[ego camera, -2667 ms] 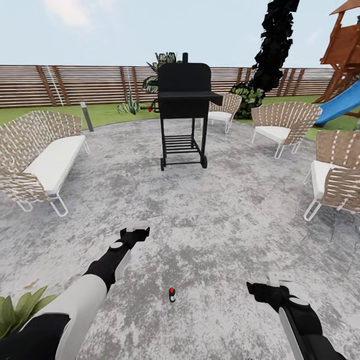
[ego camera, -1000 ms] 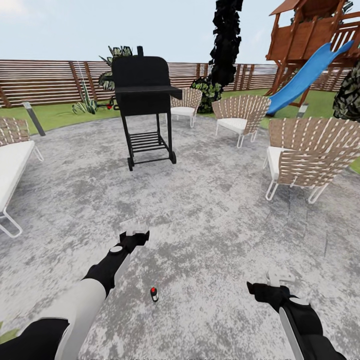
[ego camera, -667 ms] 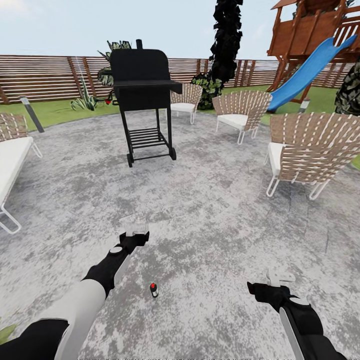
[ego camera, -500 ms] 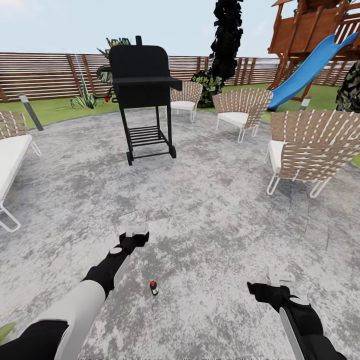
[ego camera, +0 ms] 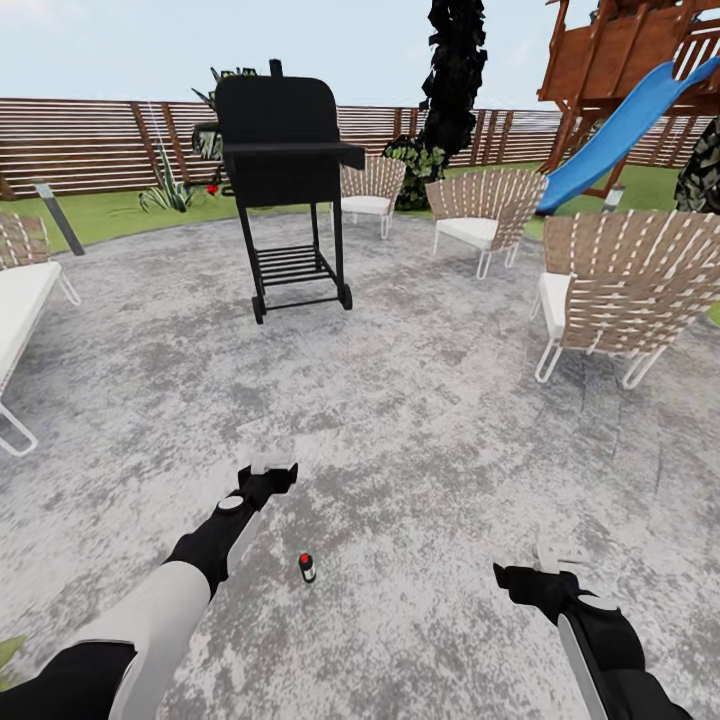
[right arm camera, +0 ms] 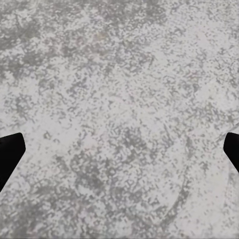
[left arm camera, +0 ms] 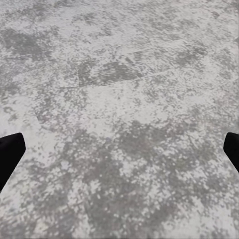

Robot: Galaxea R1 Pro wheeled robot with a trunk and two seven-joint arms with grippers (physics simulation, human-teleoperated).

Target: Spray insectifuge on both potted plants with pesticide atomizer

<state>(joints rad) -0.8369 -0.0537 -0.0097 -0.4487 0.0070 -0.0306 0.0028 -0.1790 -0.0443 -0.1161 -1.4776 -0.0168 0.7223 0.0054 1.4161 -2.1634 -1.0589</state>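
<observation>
The pesticide atomizer (ego camera: 307,568) stands upright on the grey mottled patio (ego camera: 420,400), a small dark bottle with a red top, too small for its label to be read; it sits between the two arms, nearer the left one and apart from both. At the lower left edge of the head view a few green leaves (ego camera: 8,652) are cut off by the frame, too little to tell what plant they belong to. The white cushioned bench (ego camera: 15,320) at the left and the wooden play tower with its blue slide (ego camera: 620,125) at the upper right are likewise cropped. From the head, the left end effector (ego camera: 270,463) and right end effector (ego camera: 560,553) are pale shapes that blend into the paving, so their fingers are hard to separate there. The wrist views settle it: each shows dark fingertips (left arm camera: 10,154) (right arm camera: 10,154) at opposite edges with bare paving between, so both end effectors are spread wide and hold nothing. A black grill (ego camera: 285,190), woven chairs (ego camera: 620,290), a slatted fence (ego camera: 90,145) and grass (ego camera: 110,220) lie beyond.
</observation>
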